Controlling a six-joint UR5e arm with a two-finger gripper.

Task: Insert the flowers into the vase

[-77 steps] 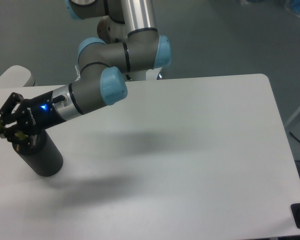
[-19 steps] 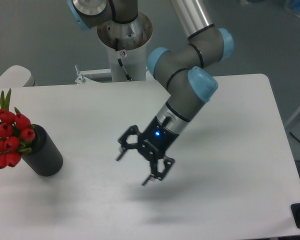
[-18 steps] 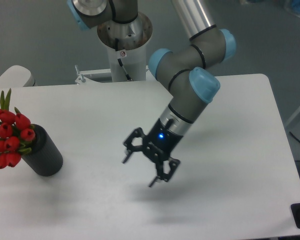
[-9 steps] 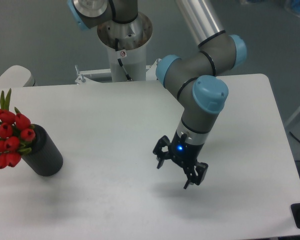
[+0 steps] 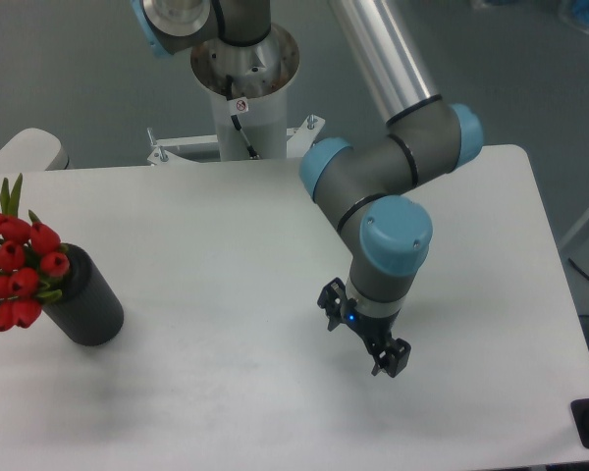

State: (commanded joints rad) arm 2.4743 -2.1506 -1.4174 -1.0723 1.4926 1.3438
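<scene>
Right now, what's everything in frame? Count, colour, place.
flowers: one bunch, red buds with green leaves, stems in the vase, far left
vase: one, black, upright on the table's left edge
table: one, white, fills most of the view
arm: one, grey with light blue joints, reaching over the table's right half
gripper: one, black, open and empty, above the table right of centre

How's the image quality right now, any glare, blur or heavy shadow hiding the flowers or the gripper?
Camera view: even, soft light, no glare on the table. The flowers and vase are sharp, though the buds are cut by the left edge. The gripper is dark and small, its fingers hard to make out; only a faint shadow lies beneath it.
</scene>
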